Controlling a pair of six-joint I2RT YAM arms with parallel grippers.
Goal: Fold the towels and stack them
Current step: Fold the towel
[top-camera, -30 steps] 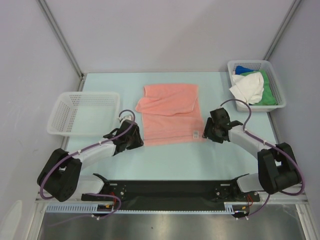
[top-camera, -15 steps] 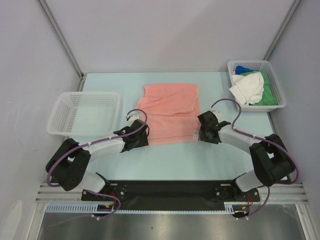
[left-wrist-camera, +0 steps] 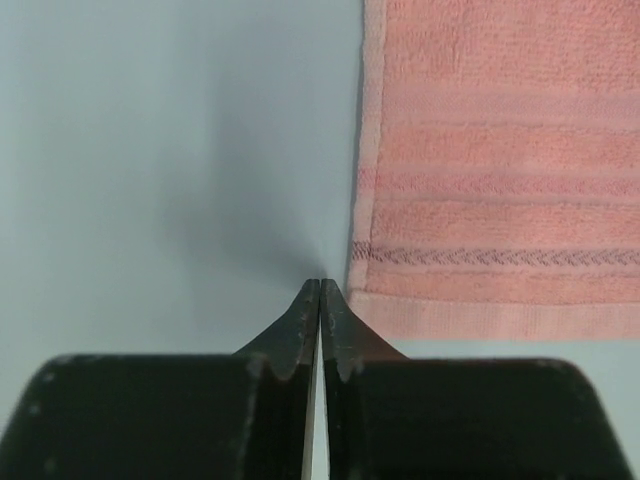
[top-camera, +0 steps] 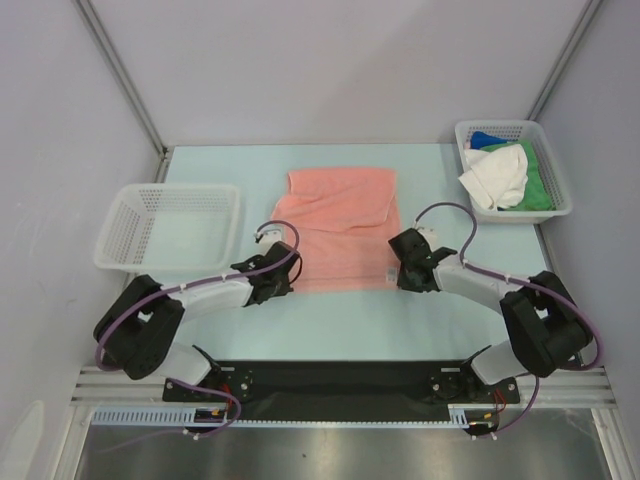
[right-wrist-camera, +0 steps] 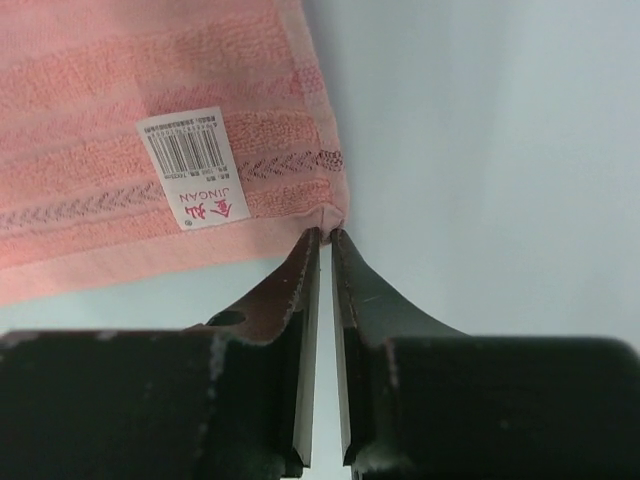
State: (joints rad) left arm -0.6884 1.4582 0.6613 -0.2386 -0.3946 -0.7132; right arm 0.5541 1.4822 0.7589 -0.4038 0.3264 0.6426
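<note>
A salmon pink towel [top-camera: 340,228] lies partly folded on the table, between the arms. My left gripper [top-camera: 291,280] sits at its near left corner. In the left wrist view the jaws [left-wrist-camera: 320,284] are shut, and the towel [left-wrist-camera: 500,150] edge lies just to their right, not between them. My right gripper [top-camera: 397,277] is at the near right corner. In the right wrist view its tips [right-wrist-camera: 327,232] pinch the corner of the towel [right-wrist-camera: 100,100], beside a white label [right-wrist-camera: 190,165]. White [top-camera: 497,175], green [top-camera: 540,180] and blue [top-camera: 484,138] towels sit piled in the right basket.
An empty white perforated basket [top-camera: 170,225] stands to the left of the towel. A second white basket [top-camera: 563,197] at the back right holds the other towels. Grey walls close in the table on three sides.
Both arms have moved inward to the pink towel's near corners. Both grippers have closed, the right one on the corner and the left one just beside the edge.
</note>
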